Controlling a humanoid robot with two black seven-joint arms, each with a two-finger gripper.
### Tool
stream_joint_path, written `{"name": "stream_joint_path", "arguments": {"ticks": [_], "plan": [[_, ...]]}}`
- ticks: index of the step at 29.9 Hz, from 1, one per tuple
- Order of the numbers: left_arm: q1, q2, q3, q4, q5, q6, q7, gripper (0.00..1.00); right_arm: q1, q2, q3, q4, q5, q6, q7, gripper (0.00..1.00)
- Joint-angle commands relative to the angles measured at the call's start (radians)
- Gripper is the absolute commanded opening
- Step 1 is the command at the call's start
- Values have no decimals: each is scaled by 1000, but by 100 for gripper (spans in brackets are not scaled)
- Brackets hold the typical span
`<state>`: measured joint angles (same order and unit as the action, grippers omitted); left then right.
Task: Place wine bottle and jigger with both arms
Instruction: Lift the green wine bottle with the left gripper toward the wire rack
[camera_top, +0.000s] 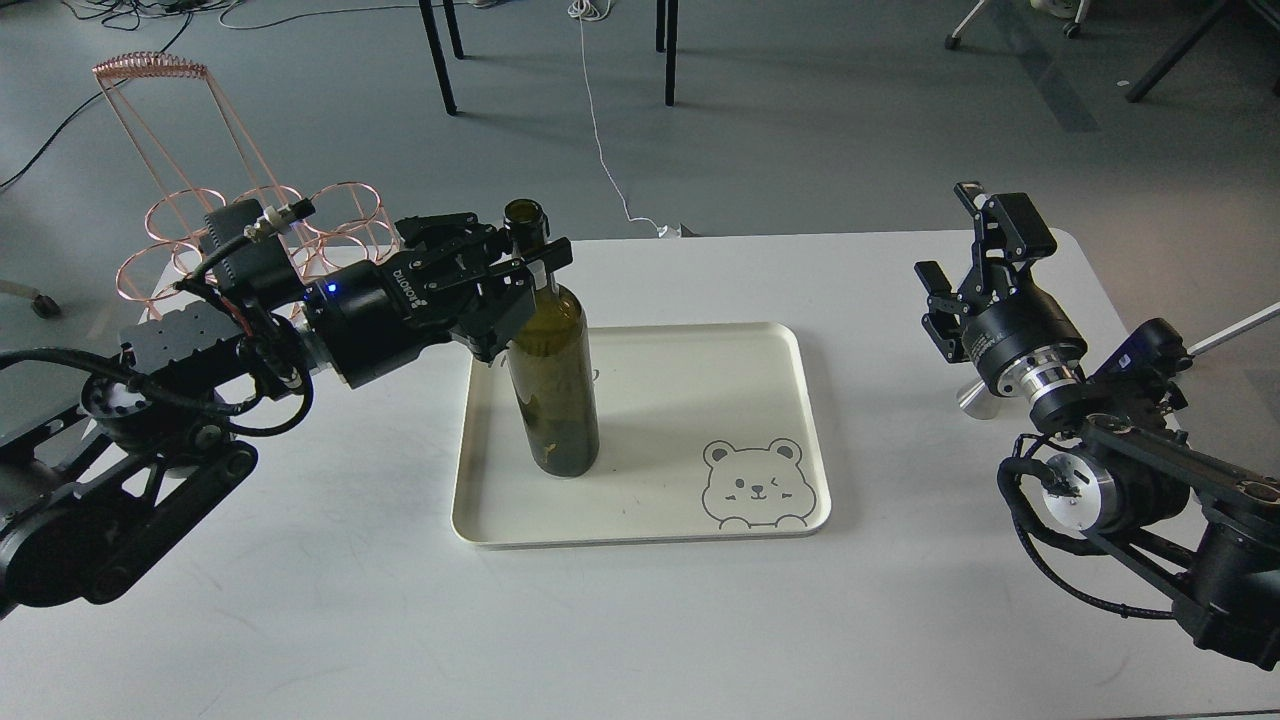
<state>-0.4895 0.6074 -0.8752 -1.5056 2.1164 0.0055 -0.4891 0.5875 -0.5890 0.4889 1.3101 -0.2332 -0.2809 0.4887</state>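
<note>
Head view shows the left gripper (520, 268) reaching in from the left with its fingers pinched around the neck of the wine bottle (553, 385), just under the lip. The bottle stands upright on the left part of a cream tray (780, 345) that has a bear face printed in its near right corner. The tray lies in the middle of a white table (640, 620).

Over at the right edge of the table, the right gripper (962, 262) points up and away with its fingers spread apart, holding nothing. Just beneath that wrist a small piece of shiny steel, the jigger (972, 395), lies on the tabletop, mostly hidden by the arm.

Behind the left arm stands a copper wire rack (170, 215) with round rings.
</note>
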Motion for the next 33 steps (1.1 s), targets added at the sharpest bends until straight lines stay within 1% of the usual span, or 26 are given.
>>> {"name": "stream_joint_path", "arguments": {"ticks": [1,6,11,13,16,22,24,27,29,33], "plan": [[-49,44,-10,-5,-10,2,0,13,0,0,0,0,0,0,0,99],[-233,175,-2,8,-127,-13,0,13,0,1,0,-2,0,0,0,99],[-377,302,-1,87,-214,-119,0,13,-5,8,0,-2,0,-1,0,99],[-421,340,1,113,-236,-142,0,13,-5,11,0,-3,0,-1,0,99],[-437,368,2,172,-236,-165,0,13,-6,15,0,-3,-2,-1,0,99],[-439,367,2,304,-228,-165,0,14,-8,21,0,-5,-6,-3,0,99],[-439,359,8,326,-227,-164,0,14,-8,21,0,-5,-8,-3,0,99],[-445,351,64,350,-228,-156,0,14,-8,21,0,-5,-8,-3,0,99],[-446,324,88,369,-230,-142,0,14,-8,23,0,-5,-8,-4,0,99],[-445,287,91,412,-228,-131,0,14,-8,26,0,-5,-8,-6,0,99]]}}
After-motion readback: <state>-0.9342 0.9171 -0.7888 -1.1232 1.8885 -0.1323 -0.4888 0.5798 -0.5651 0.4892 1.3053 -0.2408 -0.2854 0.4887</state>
